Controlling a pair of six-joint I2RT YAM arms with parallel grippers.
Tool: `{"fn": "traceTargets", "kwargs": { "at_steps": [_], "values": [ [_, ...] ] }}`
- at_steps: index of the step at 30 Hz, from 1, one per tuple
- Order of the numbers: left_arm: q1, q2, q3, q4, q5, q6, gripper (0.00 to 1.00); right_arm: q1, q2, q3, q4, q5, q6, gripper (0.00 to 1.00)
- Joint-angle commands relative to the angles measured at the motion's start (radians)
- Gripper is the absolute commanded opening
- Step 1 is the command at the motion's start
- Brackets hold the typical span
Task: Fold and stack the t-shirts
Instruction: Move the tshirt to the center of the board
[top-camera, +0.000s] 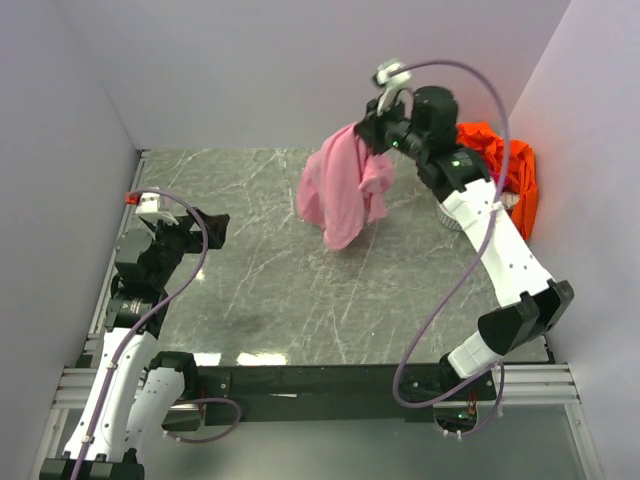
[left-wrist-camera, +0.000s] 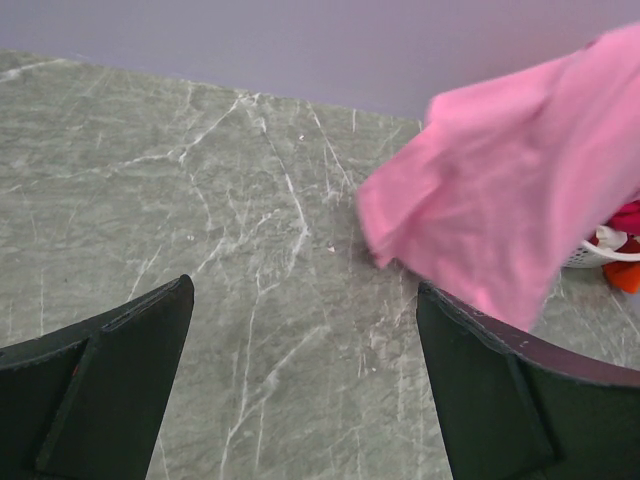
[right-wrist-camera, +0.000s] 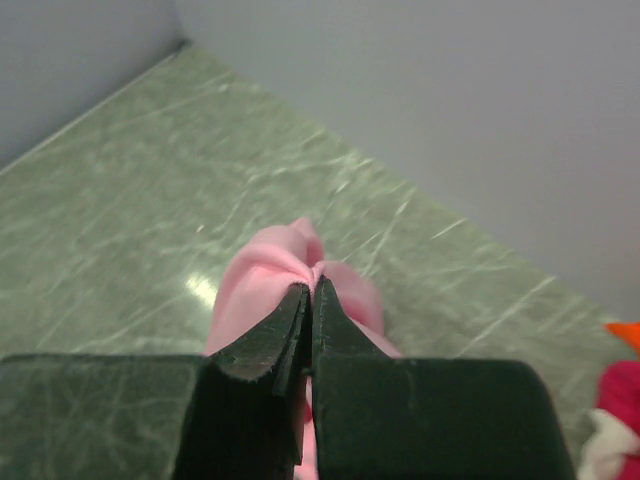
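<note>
A light pink t-shirt (top-camera: 342, 185) hangs bunched in the air over the back middle of the table, pinched at its top by my right gripper (top-camera: 372, 133), which is shut on it. In the right wrist view the pink cloth (right-wrist-camera: 270, 275) bulges out past the closed fingertips (right-wrist-camera: 312, 288). The same shirt (left-wrist-camera: 510, 215) shows at the right of the left wrist view. An orange t-shirt (top-camera: 515, 175) lies over the basket at the far right, and a magenta one (right-wrist-camera: 622, 395) shows beside it. My left gripper (top-camera: 212, 229) stands open at the left, holding nothing, its fingers (left-wrist-camera: 130, 340) wide apart.
A white plastic basket (left-wrist-camera: 592, 255) sits at the back right corner under the orange and magenta cloth. Grey walls close in the marble table (top-camera: 250, 290) on the left, back and right. A black rail (top-camera: 320, 378) runs along the near edge.
</note>
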Motion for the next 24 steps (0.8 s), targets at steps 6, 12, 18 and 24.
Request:
{"fn": "traceTargets", "kwargs": {
  "at_steps": [6, 12, 18, 24],
  "values": [
    [0.006, -0.016, -0.002, 0.073, 0.074, 0.009, 0.99, 0.010, -0.008, -0.243, 0.120, -0.140, -0.001, 0.21],
    [0.006, 0.000, -0.001, 0.081, 0.123, 0.010, 0.99, -0.019, 0.005, -0.324, 0.064, -0.137, -0.083, 0.68],
    [0.006, 0.031, -0.001, 0.090, 0.183, 0.009, 0.99, -0.089, -0.092, -0.424, 0.004, -0.246, -0.139, 0.96],
    [0.001, 0.082, 0.004, 0.090, 0.267, 0.003, 0.99, -0.158, -0.267, -0.602, 0.008, -0.373, -0.200, 1.00]
  ]
}}
